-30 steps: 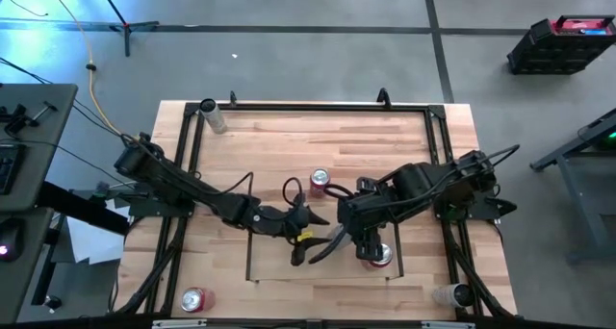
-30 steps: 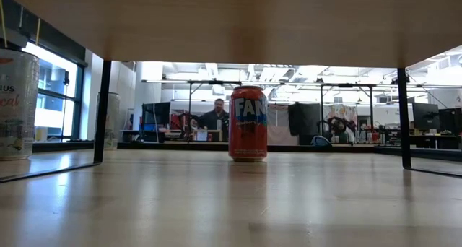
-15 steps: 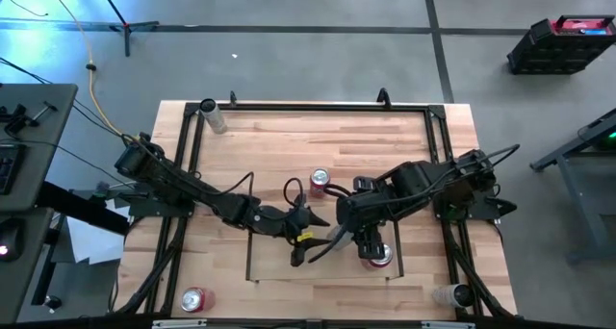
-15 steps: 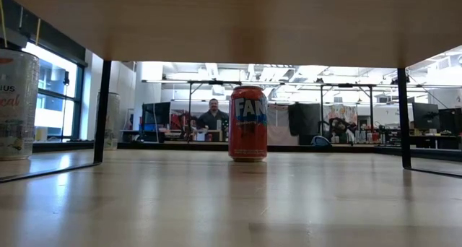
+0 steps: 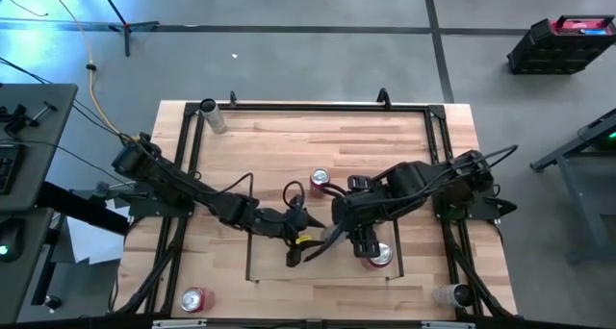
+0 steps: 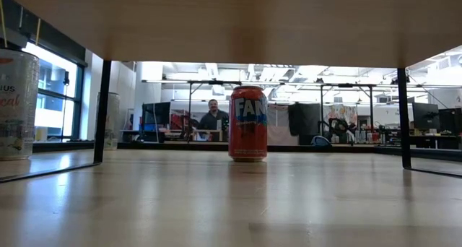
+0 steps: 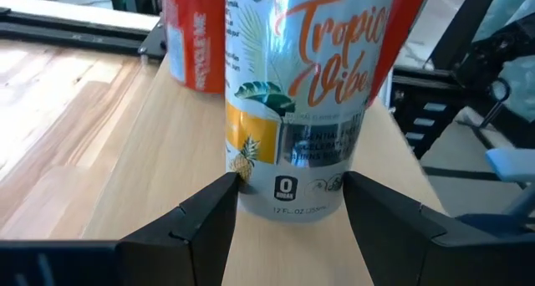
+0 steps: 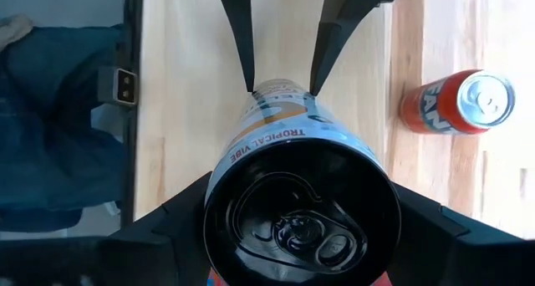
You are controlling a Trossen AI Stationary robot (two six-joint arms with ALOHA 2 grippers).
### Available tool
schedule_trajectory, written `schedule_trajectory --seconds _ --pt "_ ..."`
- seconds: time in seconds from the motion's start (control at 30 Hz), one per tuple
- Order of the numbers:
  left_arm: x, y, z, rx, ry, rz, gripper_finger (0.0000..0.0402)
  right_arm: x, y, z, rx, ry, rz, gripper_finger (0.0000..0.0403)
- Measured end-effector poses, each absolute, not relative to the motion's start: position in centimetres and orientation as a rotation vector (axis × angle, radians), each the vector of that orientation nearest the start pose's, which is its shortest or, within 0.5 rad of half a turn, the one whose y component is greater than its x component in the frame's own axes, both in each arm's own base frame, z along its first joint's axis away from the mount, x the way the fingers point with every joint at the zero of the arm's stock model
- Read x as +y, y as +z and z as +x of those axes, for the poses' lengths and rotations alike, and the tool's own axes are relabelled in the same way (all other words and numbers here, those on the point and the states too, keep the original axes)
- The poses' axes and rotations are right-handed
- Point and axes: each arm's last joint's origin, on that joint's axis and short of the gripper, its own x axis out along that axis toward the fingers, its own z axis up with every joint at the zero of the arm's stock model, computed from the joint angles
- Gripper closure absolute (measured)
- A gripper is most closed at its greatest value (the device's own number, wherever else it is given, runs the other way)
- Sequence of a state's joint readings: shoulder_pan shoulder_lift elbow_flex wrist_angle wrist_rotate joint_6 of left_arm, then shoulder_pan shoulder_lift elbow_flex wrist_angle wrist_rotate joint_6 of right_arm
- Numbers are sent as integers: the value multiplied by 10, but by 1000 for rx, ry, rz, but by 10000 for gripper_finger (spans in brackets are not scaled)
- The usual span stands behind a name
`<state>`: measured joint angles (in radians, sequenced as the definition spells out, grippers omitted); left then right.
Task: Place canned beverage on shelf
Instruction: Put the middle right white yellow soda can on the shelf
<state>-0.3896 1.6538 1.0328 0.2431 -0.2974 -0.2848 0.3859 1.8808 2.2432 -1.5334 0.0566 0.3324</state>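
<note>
— Since a second ago: sliding a touch toward the table's left with the right gripper (image 5: 351,238), uncovering more of the red can (image 5: 381,256) on the shelf (image 5: 274,266). Edging the same way with the left gripper (image 5: 296,247).

— And gripping what?

— Clamping the Tropical Vibes can (image 8: 297,211) from both sides. With the right gripper (image 8: 297,227): pinching it near the top rim, fingers (image 8: 167,227) pressing either flank. With the left gripper (image 7: 288,186): closing on the base, fingertips (image 7: 226,190) touching the lower edge.

— Sitting on the shelf or hanging above it?

— Holding upright over the shelf (image 7: 167,152), near its middle; impossible telling whether resting on the wood or not. Meeting there nose to nose, with the left gripper (image 8: 282,77) showing just beyond the can in the right wrist view.

— Anything else nearby?

— Standing just behind the held can (image 7: 292,110): the red can (image 7: 194,35), also on the shelf. Standing off the shelf, on the tabletop (image 5: 385,137) toward the far side: a Fanta can (image 5: 320,180), upright, showing too from table height (image 6: 247,124) under the shelf's underside (image 6: 231,23). Sitting far back in the room: a person (image 6: 214,117).
</note>
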Motion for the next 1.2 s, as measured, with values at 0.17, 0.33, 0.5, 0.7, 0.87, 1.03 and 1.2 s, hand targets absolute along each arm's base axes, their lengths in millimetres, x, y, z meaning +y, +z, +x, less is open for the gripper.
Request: schedule_trajectory --seconds 0.17,0.33,0.5,0.7,0.87,1.03,1.2 --pt "-129 238 340 373 -40 -153 193 130 407 324 1164 119 3 152" --pt "-129 237 340 379 -34 -151 193 128 407 327 1147 119 6 135" --pt "-129 235 339 397 -34 -155 193 126 404 334 1137 116 18 130" --pt "-129 233 338 425 -32 -154 193 127 399 339 1156 111 11 129" --pt "-127 232 338 444 -47 -152 193 129 397 341 1152 125 -10 128" --pt "-122 242 333 456 -76 -153 193 129 396 341 1163 133 -19 117" --pt "-121 261 325 395 -97 -135 192 129 396 341 1158 141 -37 100"
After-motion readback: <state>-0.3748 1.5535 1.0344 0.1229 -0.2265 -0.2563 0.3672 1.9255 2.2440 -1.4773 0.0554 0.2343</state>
